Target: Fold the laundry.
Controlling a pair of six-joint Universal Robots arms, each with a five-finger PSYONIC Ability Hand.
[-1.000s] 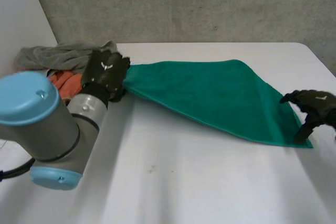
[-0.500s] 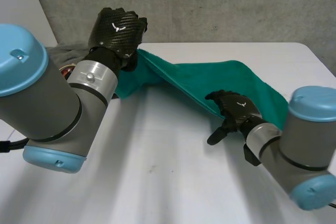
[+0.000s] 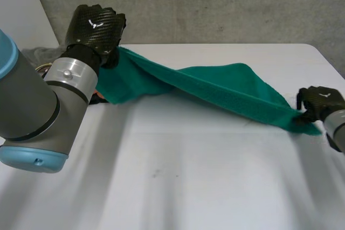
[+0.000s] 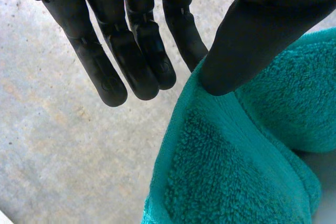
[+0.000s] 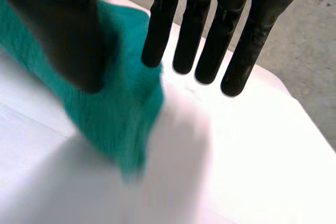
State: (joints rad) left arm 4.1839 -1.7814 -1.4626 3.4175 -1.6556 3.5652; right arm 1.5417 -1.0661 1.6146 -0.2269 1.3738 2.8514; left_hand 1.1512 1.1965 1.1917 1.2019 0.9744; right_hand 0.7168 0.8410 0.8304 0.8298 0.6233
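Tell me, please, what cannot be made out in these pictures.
Head view: the left arm hides most of the laundry pile.
Right wrist view: the corner of the green towel at the right hand is blurred.
Head view: the right arm is cut off by the picture's edge.

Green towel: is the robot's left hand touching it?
Touching. In the left wrist view the left hand pinches the green towel under its thumb.
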